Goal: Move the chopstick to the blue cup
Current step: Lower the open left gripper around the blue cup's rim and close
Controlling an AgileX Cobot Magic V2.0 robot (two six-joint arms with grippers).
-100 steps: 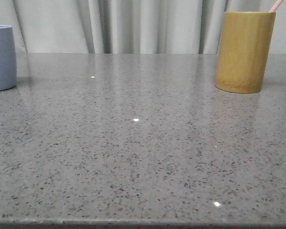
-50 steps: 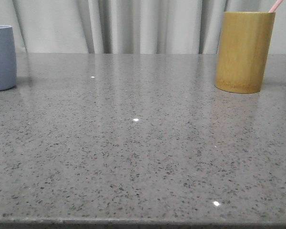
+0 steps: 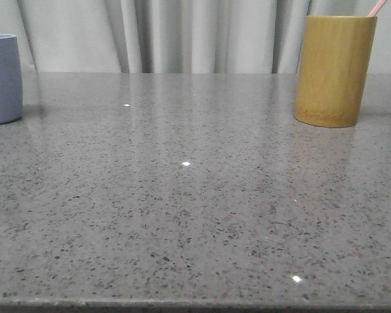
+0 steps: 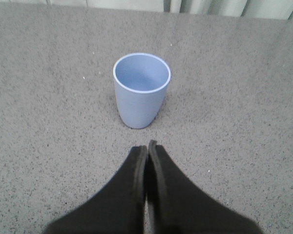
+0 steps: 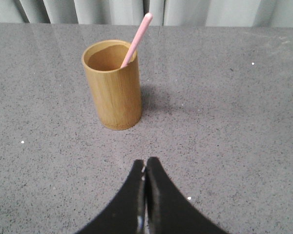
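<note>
The grey speckled table (image 3: 182, 215) carries two vessels set well apart: a bamboo cylinder (image 5: 113, 85) at the front view's right and the blue cup (image 4: 141, 89) at its left edge, standing upright and empty. The chopstick (image 5: 136, 38) is seen leaning inside the bamboo cylinder, its pink upper end projecting above the rim and tilted. It is judged to be light, stiff and rather smooth (a thin stick that could slip or pivot between the pads), so it is best taken on the exposed length just above the rim. The right gripper (image 5: 145, 170) is held short of the cylinder with jaws pressed together, holding nothing; the left gripper (image 4: 147, 152) is likewise closed and empty before the blue cup. Compared with the earlier front pictures, nothing on the table is found to have moved
</note>
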